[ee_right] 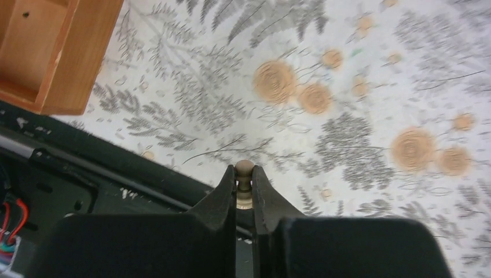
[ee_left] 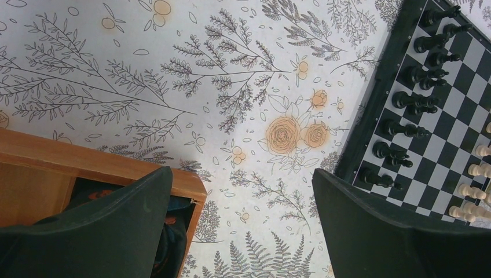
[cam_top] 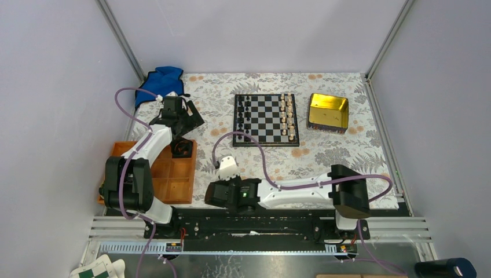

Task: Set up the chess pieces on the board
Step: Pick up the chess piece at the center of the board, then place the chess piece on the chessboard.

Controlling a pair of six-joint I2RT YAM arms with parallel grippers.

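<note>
Right gripper (ee_right: 244, 172) is clamped on a pale pawn (ee_right: 244, 168). Its head pokes out past the fingertips at bottom centre of the right wrist view. It hangs over the floral tablecloth (ee_right: 347, 87), near the black rail (ee_right: 87, 168) at lower left and a wooden tray (ee_right: 69, 52) corner at upper left, so it is well away from the board. Left gripper (ee_left: 242, 174) has its jaws spread wide with nothing between them. It sits above bare cloth, with the tray under its left finger and the board edge at frame right. In the top view the board (cam_top: 265, 119) is upper centre. The black pieces (cam_top: 243, 113) stand in two files down its left side, and the pale pieces (cam_top: 285, 116) in two files down its right side. The middle squares are bare. Both sides look mostly filled, but the pieces are too small for an exact count or to spot empty squares. A gold tin (cam_top: 327, 124) sits just right of the board, lid off, and I see nothing inside. My read is that setup is near the end: the pawn in the right jaws has to go to the pale side, and beyond that I can't tell whether any pieces are left off the board.
</note>
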